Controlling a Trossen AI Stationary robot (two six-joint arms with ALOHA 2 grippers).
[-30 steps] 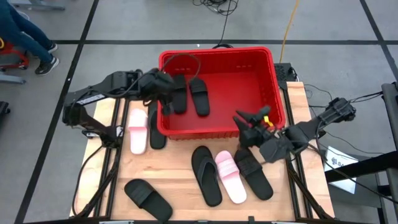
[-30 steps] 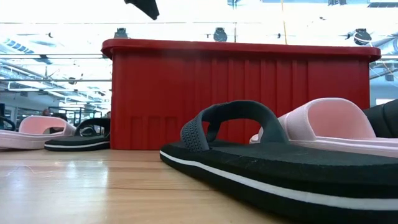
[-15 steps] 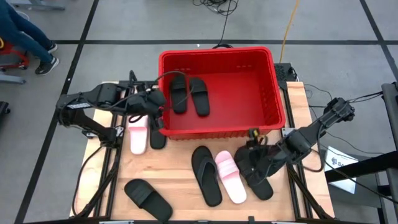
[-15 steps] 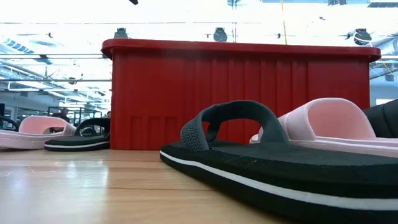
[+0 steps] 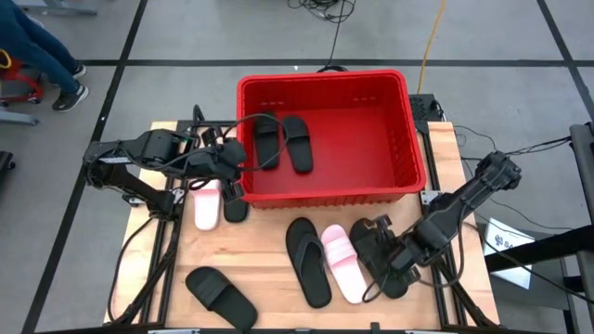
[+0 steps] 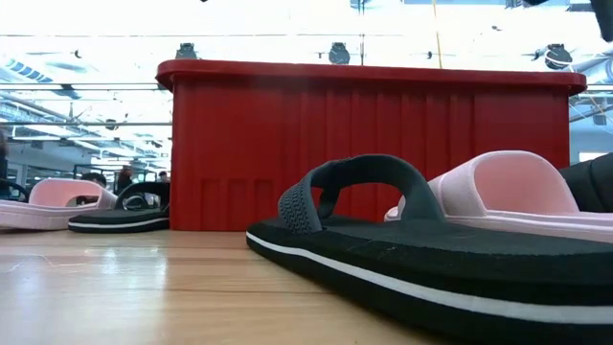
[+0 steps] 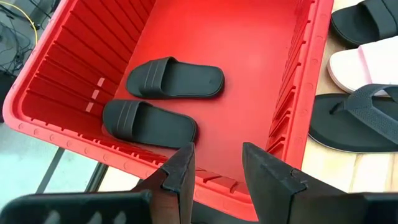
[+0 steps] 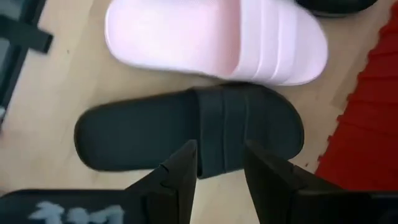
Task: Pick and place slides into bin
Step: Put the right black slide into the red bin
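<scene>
Right gripper (image 8: 221, 163), parted and empty, hangs just above a black slide (image 8: 186, 134); left gripper (image 7: 214, 168) open over the bin (image 7: 249, 81).

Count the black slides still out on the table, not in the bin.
4 showing. One beside the pink slide at the bin's left front corner, one at the table's front left, a thong-style one mid-front, one under the right gripper. The arms may hide more.

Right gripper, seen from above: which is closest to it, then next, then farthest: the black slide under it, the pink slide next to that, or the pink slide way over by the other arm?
From the right gripper in the high view:
1. Black slide, directly under its fingers, right side of the table.
2. Pink slide, just beside it toward the middle.
3. Other pink slide, far across, left of the red bin.
</scene>
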